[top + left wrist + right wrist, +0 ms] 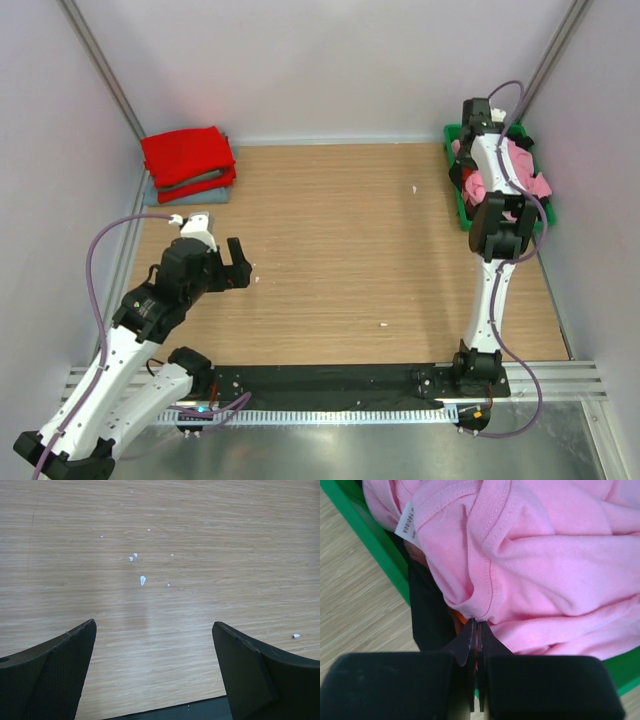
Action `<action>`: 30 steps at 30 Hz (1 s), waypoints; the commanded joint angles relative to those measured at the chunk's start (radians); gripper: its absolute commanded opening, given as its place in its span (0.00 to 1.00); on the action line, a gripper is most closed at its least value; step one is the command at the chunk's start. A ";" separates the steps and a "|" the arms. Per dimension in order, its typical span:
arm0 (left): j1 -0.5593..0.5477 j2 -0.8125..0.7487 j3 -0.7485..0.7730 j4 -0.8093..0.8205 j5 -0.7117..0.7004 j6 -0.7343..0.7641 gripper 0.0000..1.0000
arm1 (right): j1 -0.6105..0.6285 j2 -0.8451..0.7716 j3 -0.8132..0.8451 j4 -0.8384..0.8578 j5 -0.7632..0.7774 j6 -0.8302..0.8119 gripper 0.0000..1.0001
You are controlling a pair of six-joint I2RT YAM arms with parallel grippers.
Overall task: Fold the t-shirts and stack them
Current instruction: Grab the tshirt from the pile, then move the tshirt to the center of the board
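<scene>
Pale walls point(320, 60) enclose a wooden tabletop point(340, 260) (evenly lit).

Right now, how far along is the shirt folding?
Done: a red shirt lies folded on a grey-blue shirt at the far left corner. In hand: the right gripper is shut on the pink shirt in the green bin. Left: folding that one, plus some orange fabric under it. The left gripper hangs open, holding nothing.
</scene>
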 commanded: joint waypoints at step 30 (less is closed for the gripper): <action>0.038 -0.003 0.021 0.013 0.037 -0.051 0.97 | 0.684 -1.082 -0.920 -0.077 0.041 0.233 1.00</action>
